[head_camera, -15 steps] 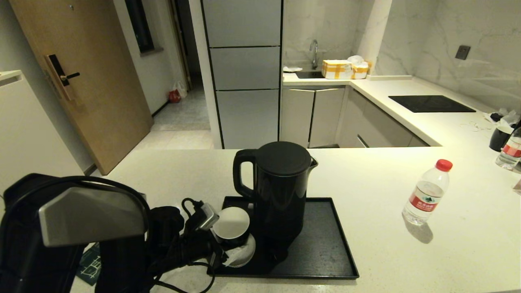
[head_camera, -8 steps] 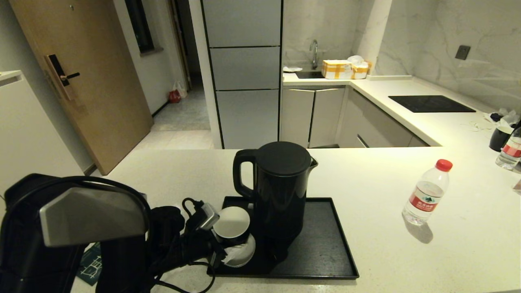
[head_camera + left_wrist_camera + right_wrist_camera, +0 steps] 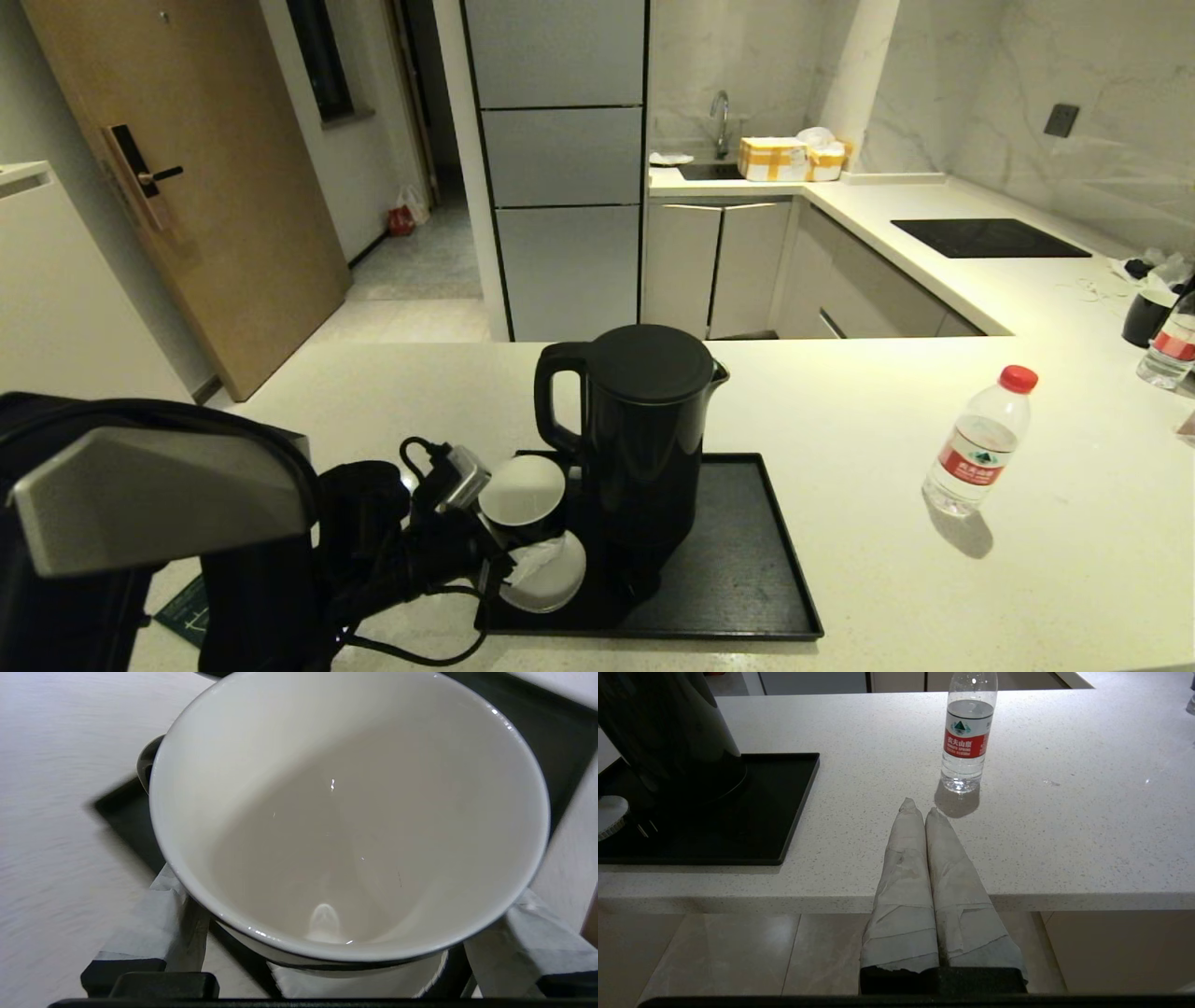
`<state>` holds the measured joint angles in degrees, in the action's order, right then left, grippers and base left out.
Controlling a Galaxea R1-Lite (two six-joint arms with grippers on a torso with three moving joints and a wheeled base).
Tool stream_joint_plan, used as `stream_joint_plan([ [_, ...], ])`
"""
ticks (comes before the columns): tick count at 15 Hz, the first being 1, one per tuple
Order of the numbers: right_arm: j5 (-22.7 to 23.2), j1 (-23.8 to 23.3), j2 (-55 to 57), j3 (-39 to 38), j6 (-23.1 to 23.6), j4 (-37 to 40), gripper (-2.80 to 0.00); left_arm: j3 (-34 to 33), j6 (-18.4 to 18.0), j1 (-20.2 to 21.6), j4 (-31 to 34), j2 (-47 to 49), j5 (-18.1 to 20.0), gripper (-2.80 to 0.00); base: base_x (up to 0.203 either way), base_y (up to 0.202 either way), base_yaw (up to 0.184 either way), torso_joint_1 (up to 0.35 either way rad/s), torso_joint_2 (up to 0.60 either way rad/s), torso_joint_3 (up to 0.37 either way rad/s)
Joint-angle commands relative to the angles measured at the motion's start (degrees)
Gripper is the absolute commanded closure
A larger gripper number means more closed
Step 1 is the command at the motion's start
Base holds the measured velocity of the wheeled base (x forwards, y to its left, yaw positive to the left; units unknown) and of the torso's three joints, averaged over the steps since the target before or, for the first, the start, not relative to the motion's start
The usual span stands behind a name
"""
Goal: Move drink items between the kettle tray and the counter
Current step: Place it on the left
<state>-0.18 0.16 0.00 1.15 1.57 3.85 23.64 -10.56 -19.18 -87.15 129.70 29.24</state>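
Cup [image 3: 523, 499] first: your left hand [image 3: 499, 551] has it clamped between its padded fingers [image 3: 159, 919], lifted just above the white saucer [image 3: 551, 579] at the left end of the tray [image 3: 747, 579], and tipped a little toward you. Through the left wrist camera its white inside fills the view, with a finger on either side of the bowl. I judge the carry off the tray as barely begun; the cup is not yet out over bare counter [image 3: 887, 597].

Beside it the kettle [image 3: 639, 439] stands upright on the tray, handle toward the counter's left edge, untouched. The bottle [image 3: 980, 443] stands upright on the counter, well apart from the tray toward the right edge. Whether either one is meant to move you must decide; as things lie, only the cup is in hand.

Your right hand [image 3: 924, 809] hangs off the counter's near edge, fingers pressed together on nothing, pointing at the bottle.

Hard to make out:
- the cup's handle and dark outer wall, mostly behind the rim and fingers
- the kettle's base, lost in black on black
- a second cup and bottle at the far right edge, cut off
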Motion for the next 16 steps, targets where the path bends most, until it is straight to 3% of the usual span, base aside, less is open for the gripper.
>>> stream_joint_plan([
  [1, 0.01, 0.02, 0.09, 0.00, 0.10, 0.01, 0.00, -0.13, 0.63, 0.55, -0.51, -2.34, -2.94, 0.00, 0.000, 0.000, 0.000, 0.000, 0.00, 0.000],
  [6, 0.01, 0.02, 0.09, 0.00, 0.01, 0.01, 0.00, -0.96, 0.46, 2.92, -0.51, -2.69, -4.28, 0.00, 0.000, 0.000, 0.000, 0.000, 0.00, 0.000],
  [13, 0.01, 0.02, 0.09, 0.00, 0.01, 0.01, 0.00, 0.71, 1.86, 8.02, -0.51, -2.08, -11.49, 0.00, 0.000, 0.000, 0.000, 0.000, 0.00, 0.000],
  [15, 0.01, 0.02, 0.09, 0.00, 0.01, 0.01, 0.00, 0.67, 1.88, 8.23, -0.51, -2.05, -11.79, 0.00, 0.000, 0.000, 0.000, 0.000, 0.00, 0.000],
  [16, 0.01, 0.02, 0.09, 0.00, 0.01, 0.01, 0.00, 0.56, 1.93, 10.33, -0.51, -1.95, -12.51, 0.00, 0.000, 0.000, 0.000, 0.000, 0.00, 0.000],
])
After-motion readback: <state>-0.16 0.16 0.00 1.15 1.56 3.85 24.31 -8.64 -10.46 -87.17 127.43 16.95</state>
